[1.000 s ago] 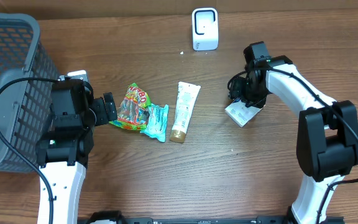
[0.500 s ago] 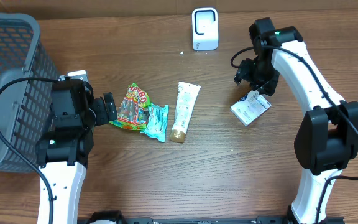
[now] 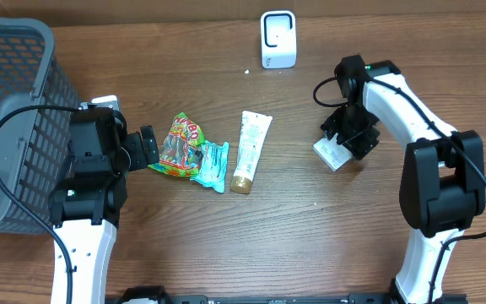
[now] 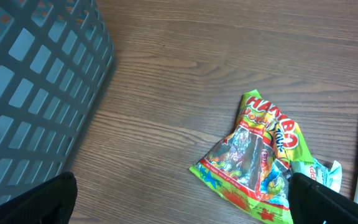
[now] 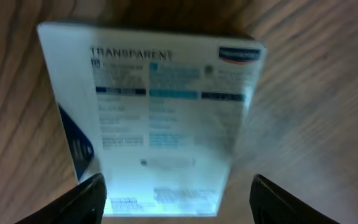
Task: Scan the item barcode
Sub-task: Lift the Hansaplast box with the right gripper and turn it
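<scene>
Descent onto the white box point(image 5: 160, 112)
The right tool point(image 5: 182, 196), jaws apart, has dropped to straddle it where it lies on the surface point(image 3: 310, 245); the left tool point(image 4: 182, 199), unmoved, gapes wide by the candy bag point(image 4: 253, 155).

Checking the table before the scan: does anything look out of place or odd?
The candy bag is crumpled, with a teal packet against its edge. The box lies askew beneath the open right hand. A white speck lies near the scanner.
</scene>
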You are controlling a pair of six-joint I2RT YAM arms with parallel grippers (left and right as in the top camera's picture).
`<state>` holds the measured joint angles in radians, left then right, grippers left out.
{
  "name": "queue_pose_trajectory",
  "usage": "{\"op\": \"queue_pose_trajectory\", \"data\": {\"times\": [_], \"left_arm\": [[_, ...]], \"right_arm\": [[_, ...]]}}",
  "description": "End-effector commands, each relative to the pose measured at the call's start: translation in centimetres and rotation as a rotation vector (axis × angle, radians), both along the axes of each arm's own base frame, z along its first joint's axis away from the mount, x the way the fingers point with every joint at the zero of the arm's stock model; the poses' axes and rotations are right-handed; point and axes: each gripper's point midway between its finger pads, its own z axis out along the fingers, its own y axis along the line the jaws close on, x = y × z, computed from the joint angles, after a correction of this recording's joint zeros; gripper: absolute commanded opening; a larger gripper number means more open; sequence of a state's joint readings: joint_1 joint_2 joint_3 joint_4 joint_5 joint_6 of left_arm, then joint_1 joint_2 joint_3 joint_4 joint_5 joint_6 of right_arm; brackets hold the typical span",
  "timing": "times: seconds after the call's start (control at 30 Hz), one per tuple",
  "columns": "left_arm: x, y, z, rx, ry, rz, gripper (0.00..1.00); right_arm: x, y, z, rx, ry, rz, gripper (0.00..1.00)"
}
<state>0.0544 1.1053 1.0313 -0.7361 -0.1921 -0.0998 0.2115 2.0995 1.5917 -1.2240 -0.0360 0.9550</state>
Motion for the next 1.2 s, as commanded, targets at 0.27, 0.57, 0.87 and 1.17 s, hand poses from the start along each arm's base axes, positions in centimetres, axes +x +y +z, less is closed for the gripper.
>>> {"op": "queue_pose_trajectory", "data": {"times": [0.27,0.57,0.87,1.17], "left_arm": [[0.0,0.3,0.4,0.017,-0.008,0.0,1.0],[0.0,0.3,0.4,0.017,-0.008,0.0,1.0],[0.0,0.3,0.4,0.017,-0.008,0.0,1.0],[0.0,0.3,0.4,0.017,-0.008,0.0,1.0]], "right_arm": [[0.1,1.0,-2.8,-0.008,-0.058,-0.068,0.83],[0.8,1.9,-2.7,0.047,-0.083,-0.024,0.97],[1.7,2.6,0.2,0.095,-0.161,-0.001,1.0],[3.0,3.4,2.6,0.126,-0.262,0.026,1.0]]}}
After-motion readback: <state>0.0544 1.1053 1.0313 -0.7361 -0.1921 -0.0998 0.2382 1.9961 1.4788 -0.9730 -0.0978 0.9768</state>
